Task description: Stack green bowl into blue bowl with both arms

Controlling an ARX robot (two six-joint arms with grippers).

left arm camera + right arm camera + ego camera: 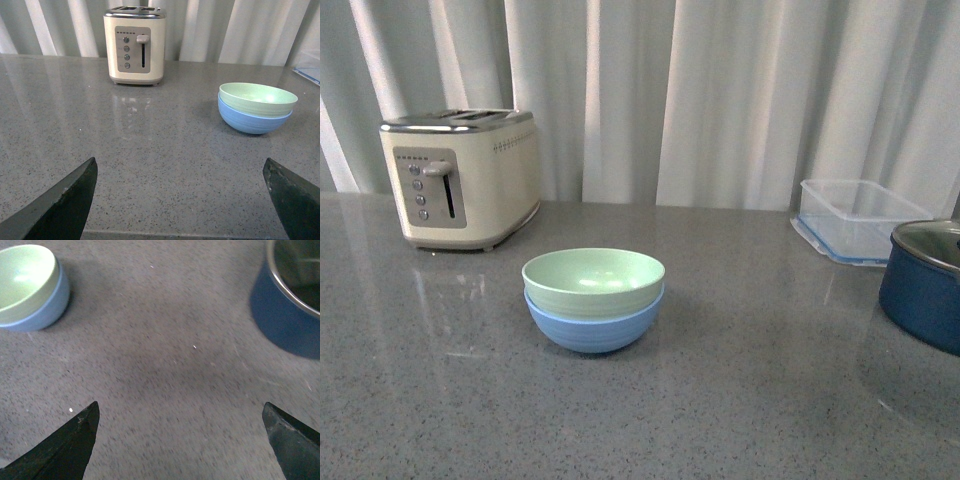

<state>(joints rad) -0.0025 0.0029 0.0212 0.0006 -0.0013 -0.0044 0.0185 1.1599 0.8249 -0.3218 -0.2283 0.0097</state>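
- stack state: green bowl (593, 276) sits nested inside blue bowl (593, 326), mid-counter (740, 400), upright, rims roughly level. judged from that, the stacking itself looks done.
- surroundings: toaster (460, 177) behind and to the left of the bowls, well apart. clear container (858, 217) and navy pot (926, 284) off to the right, also well apart.
- left gripper (185, 200): released, fingers spread wide, nothing between them. bowls lie ahead of it and off toward its right finger side, not between the jaws, clearly apart.
- right gripper (182, 442): also released, spread wide, empty. bowls show ahead and off toward the left finger side, pot on the opposite side. right wrist view is a bit blurred, so the arm may be moving; can't say which way.
- neither arm shows in the front view, so both seem pulled back from the bowls.
- key relation: the stack lies between the two arms' lines of approach, inboard of each. can't tell which arm is nearer.
- bowls are round, so no long axis to align to.
- next, as a guess: nothing left but to keep clear. only risk is an arm clipping the stack or the pot.
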